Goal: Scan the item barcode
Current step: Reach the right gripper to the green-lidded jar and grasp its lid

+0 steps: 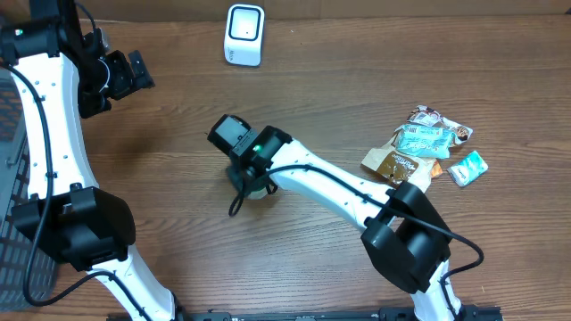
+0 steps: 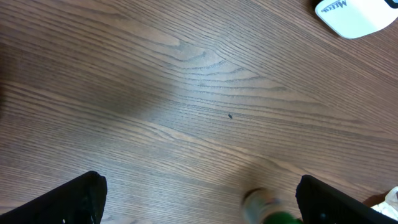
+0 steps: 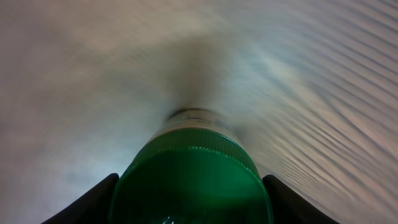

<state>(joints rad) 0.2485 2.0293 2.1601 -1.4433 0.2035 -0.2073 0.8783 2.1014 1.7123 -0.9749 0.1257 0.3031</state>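
The wooden table shows open wood all around the bottle, which stands near its middle. A dark crate sits far left of the bottle, at the table edge. Snack packets are heaped well to its right. The left gripper hangs well up-left of the bottle, fingers spread wide and holding nothing. A white scanner stands beyond the bottle, near the far edge. The right gripper straddles the bottle's green cap, a finger close on each side. They've clamped it.

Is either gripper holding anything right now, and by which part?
The right gripper straddles the green-capped bottle at its cap and grips it. The left gripper is open, holding nothing.
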